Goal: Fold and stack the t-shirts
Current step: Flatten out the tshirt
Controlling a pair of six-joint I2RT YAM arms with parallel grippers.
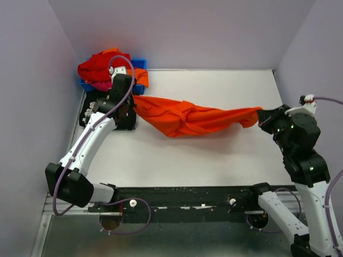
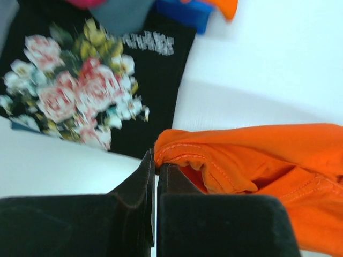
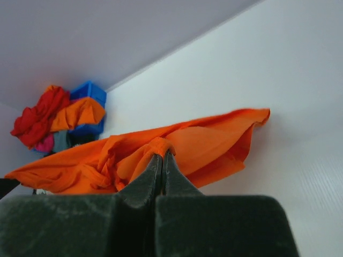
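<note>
A bright orange t-shirt point(image 1: 193, 116) hangs stretched and bunched between my two grippers, above the white table point(image 1: 214, 160). My left gripper point(image 1: 132, 101) is shut on its left hem point(image 2: 177, 149), with the jaws pinched together point(image 2: 155, 160). My right gripper point(image 1: 259, 115) is shut on a fold of the same orange t-shirt point(image 3: 209, 144) at its right end, its jaws closed point(image 3: 163, 156). A black t-shirt with a rose print point(image 2: 80, 91) lies flat on the table under my left arm point(image 1: 88, 115).
A blue bin point(image 1: 140, 65) stands at the back left corner, heaped with red point(image 1: 99, 65), orange and pink t-shirts; it also shows far off in the right wrist view point(image 3: 91, 93). Lilac walls close in the table on three sides.
</note>
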